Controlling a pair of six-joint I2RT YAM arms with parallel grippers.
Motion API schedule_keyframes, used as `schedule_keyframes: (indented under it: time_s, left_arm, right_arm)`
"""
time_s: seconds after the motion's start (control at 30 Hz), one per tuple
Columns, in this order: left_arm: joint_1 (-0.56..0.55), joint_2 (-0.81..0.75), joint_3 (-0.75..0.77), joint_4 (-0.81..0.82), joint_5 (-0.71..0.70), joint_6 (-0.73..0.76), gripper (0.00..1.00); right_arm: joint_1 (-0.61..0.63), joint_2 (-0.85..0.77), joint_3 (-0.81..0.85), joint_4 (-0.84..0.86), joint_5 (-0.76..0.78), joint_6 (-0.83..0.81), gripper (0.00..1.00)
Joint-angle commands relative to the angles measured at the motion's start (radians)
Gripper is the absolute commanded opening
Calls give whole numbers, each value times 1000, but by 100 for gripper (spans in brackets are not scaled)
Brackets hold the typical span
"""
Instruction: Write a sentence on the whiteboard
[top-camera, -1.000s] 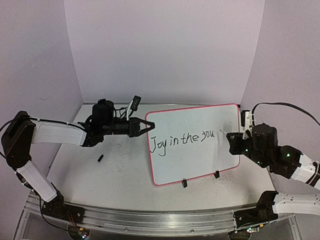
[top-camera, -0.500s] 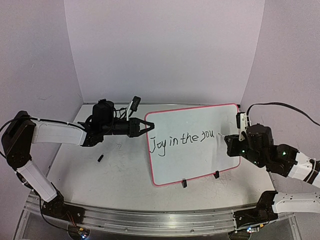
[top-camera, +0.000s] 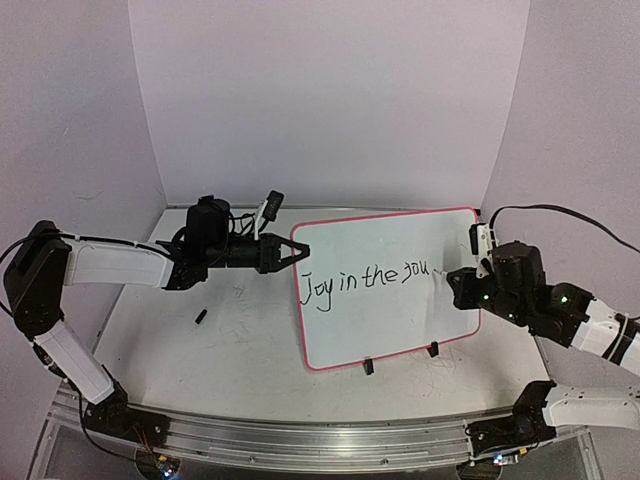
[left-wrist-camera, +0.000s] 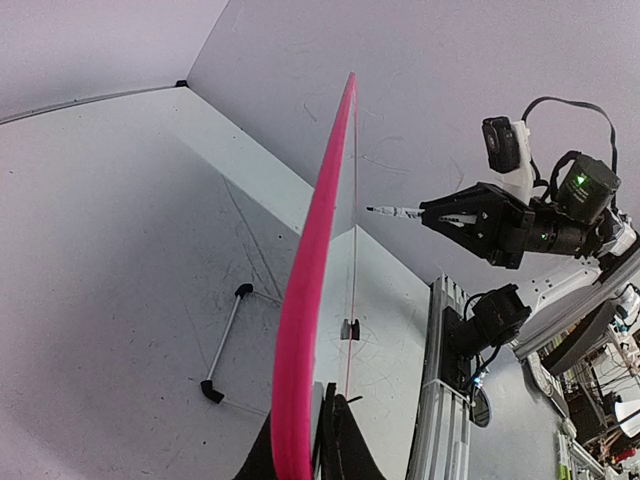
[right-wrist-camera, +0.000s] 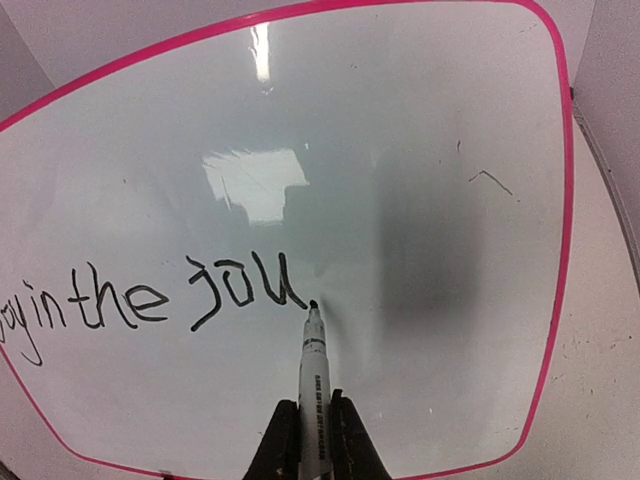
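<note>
Right wrist view: the right claw (right-wrist-camera: 312, 425) is clamped narrow around a white marker (right-wrist-camera: 312, 365). The marker's dark tip sits at the end of the handwritten "Joy in the Jou" on the whiteboard (right-wrist-camera: 400, 150). Seen from the top external camera, the whiteboard stands tilted on the grey surface (top-camera: 230, 330), right of centre, with two black clips (top-camera: 369, 367) along its lower edge. The left claw (top-camera: 297, 250) pinches its upper left corner.

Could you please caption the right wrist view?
Right gripper holds a marker at the whiteboard, beside "in the jou".
</note>
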Motion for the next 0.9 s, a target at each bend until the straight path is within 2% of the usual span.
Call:
schedule_keyframes:
  time_s: [0.0, 0.17, 0.53, 0.87]
  left_arm:
    - [10, 36, 11, -117, -136, 117, 0]
    - [10, 35, 15, -117, -131, 112, 0]
    - [10, 24, 6, -117, -128, 100, 0]
    - [10, 32, 8, -117, -126, 99, 0]
  right_arm:
    - [-58, -31, 25, 51, -67, -67, 0]
    - [-84, 10, 32, 61, -117, -99, 0]
    - [-84, 75, 80, 135, -124, -123, 0]
    - [-84, 30, 60, 111, -101, -104, 0]
